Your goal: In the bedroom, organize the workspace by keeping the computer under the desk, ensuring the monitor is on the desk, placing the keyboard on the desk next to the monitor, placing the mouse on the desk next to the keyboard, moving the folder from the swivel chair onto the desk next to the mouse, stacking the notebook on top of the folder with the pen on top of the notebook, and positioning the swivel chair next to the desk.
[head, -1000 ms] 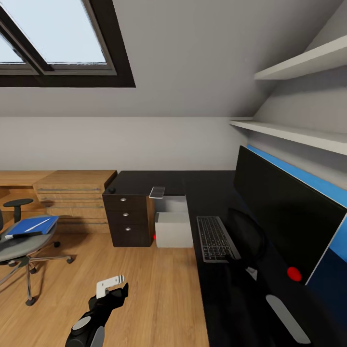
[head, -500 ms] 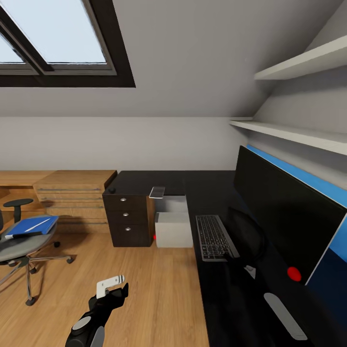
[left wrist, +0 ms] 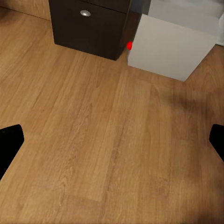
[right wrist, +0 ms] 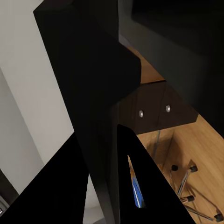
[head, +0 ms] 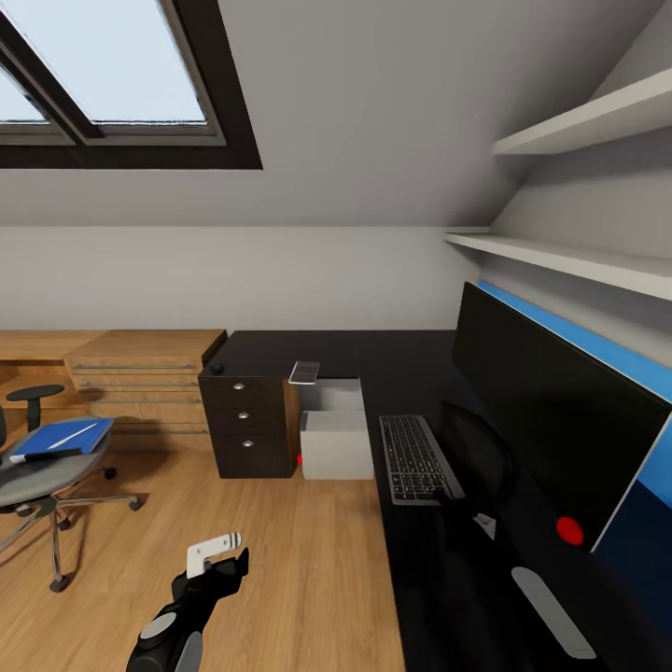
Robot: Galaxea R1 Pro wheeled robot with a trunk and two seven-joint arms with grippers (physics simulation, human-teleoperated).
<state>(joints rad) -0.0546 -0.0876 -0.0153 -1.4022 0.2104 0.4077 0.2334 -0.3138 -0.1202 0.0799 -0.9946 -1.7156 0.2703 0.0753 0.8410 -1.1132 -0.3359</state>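
The blue folder lies flat on the seat of the swivel chair, a pen along its near edge, well to the left of the left gripper, whose fingers are spread apart over bare wooden floor. That arm is the nearer one. The right gripper's fingers hold the keyboard. The keyboard is held over the black table beside the monitor; the computer stands underneath.
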